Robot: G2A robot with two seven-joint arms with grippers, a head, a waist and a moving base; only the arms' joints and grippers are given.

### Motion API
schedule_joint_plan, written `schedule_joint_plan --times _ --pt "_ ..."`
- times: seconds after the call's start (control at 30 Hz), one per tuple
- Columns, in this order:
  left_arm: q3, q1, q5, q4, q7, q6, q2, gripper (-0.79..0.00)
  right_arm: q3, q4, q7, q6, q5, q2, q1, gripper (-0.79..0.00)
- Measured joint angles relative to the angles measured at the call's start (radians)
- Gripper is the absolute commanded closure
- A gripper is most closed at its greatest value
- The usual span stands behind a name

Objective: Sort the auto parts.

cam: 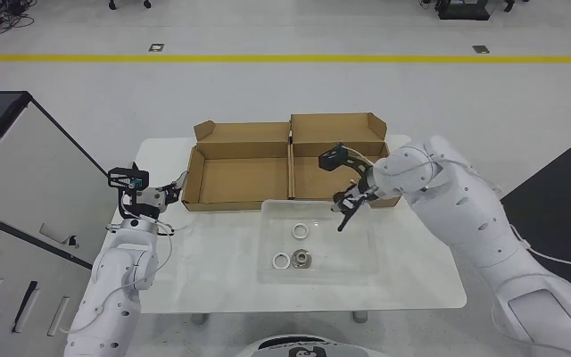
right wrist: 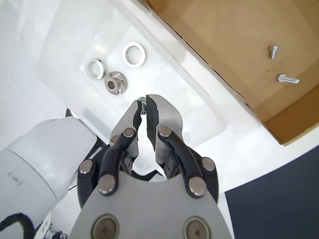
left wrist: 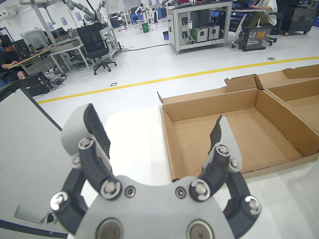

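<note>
1. Now the right gripper [right wrist: 144, 101] is squeezed shut on a small screw [right wrist: 142, 106]. The screw is pinched right at the tips.
2. That gripper hangs above the clear tray [cam: 357, 263], over the part of the tray near the right box [right wrist: 224, 26].
3. The left gripper [left wrist: 154, 111] is wide apart and touches nothing. It is over the left end of the bench [cam: 419, 277], just beside the near corner of the left box [left wrist: 236, 130].
4. The clear tray sits on the bench in front of the two boxes. Three shiny metal parts lie in it.
5. One ring [right wrist: 133, 55] lies by itself. A second ring [right wrist: 94, 68] lies just beside a round part [right wrist: 115, 83] that has a hole in the middle.
6. The left box and the right box are brown cardboard with their flaps open. They stand side by side, touching, at the far side of the bench.
7. Two more screws lie on the floor of the right box. A short screw [right wrist: 273, 51] and a longer screw [right wrist: 287, 79] are near each other but not touching.
</note>
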Motion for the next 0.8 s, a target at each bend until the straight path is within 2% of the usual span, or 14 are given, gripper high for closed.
schedule_joint_plan --times 0.2,0.33,0.53,0.8 --pt "0.0 0.0 0.0 0.0 0.0 0.0 0.0 -0.785 0.117 0.004 0.0 0.05 0.224 0.058 0.012 0.0" --pt "0.0 0.0 0.0 0.0 0.0 0.0 0.0 -0.785 0.207 0.021 -0.004 0.071 0.415 0.071 0.019 0.0" --pt "0.0 0.0 0.0 0.0 0.0 0.0 0.0 -0.785 0.264 0.055 -0.086 0.07 0.681 0.059 0.051 0.0" --pt "0.0 0.0 0.0 0.0 0.0 0.0 0.0 -0.785 0.215 0.119 -0.203 0.012 1.047 0.013 0.164 0.0"
